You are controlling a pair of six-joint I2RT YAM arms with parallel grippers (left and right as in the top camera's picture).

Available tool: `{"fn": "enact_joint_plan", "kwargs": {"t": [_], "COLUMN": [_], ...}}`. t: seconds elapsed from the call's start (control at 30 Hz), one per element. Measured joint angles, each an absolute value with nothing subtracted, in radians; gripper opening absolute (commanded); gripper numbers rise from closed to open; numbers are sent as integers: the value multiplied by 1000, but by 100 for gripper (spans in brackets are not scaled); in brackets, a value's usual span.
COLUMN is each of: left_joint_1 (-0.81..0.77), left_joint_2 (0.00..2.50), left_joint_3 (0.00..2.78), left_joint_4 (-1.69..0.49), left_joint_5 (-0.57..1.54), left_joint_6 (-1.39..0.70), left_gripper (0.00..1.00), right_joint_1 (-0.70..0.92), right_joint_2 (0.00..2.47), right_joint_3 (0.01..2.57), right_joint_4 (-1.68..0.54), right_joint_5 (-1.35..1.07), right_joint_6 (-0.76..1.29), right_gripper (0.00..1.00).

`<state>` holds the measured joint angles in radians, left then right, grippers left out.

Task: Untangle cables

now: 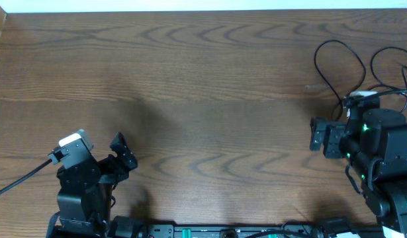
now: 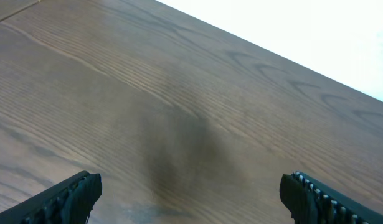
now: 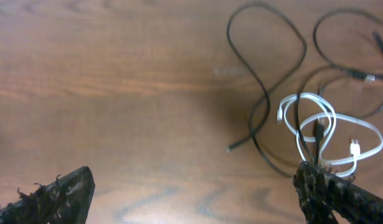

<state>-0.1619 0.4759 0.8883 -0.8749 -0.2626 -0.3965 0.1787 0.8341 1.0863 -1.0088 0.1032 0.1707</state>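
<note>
Thin black cables (image 1: 337,63) loop on the wooden table at the far right, partly hidden under my right arm. In the right wrist view the black cables (image 3: 266,93) tangle with a short white cable (image 3: 316,127) coiled in loops, its plug end at the lower right. My right gripper (image 3: 194,193) is open and empty, its right finger right by the tangle; in the overhead view it (image 1: 324,137) sits just left of the cables. My left gripper (image 2: 191,196) is open and empty above bare wood, at the lower left in the overhead view (image 1: 120,157).
The wooden table (image 1: 203,86) runs to a pale far edge. A thick black arm cable (image 1: 18,180) trails off to the left from my left arm. A black rail with fittings (image 1: 216,231) runs along the near edge.
</note>
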Motion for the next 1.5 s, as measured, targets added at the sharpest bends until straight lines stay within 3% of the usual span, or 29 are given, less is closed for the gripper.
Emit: {"fn": "enact_joint_plan", "kwargs": {"t": [0.5, 0.7, 0.9, 1.13, 1.5], "left_joint_1": [-162, -162, -162, -162, -162], "left_joint_2": [476, 476, 476, 476, 476], "left_joint_3": [888, 888, 888, 885, 884], "left_joint_4": [-875, -875, -875, -876, -875], "left_joint_5": [-265, -265, -265, -268, -268], "left_joint_6": [-397, -396, -397, -397, -397], "left_gripper": [97, 97, 97, 97, 97], "right_joint_1": [179, 179, 179, 178, 115], "right_joint_2": [834, 819, 650, 318, 31], "right_joint_3": [1083, 1081, 1037, 680, 272], "right_joint_4": [-1313, -1313, -1078, -518, -28], "right_joint_5": [102, 104, 123, 167, 145], "right_joint_6": [171, 171, 137, 70, -19], "right_gripper": [99, 99, 99, 99, 99]}}
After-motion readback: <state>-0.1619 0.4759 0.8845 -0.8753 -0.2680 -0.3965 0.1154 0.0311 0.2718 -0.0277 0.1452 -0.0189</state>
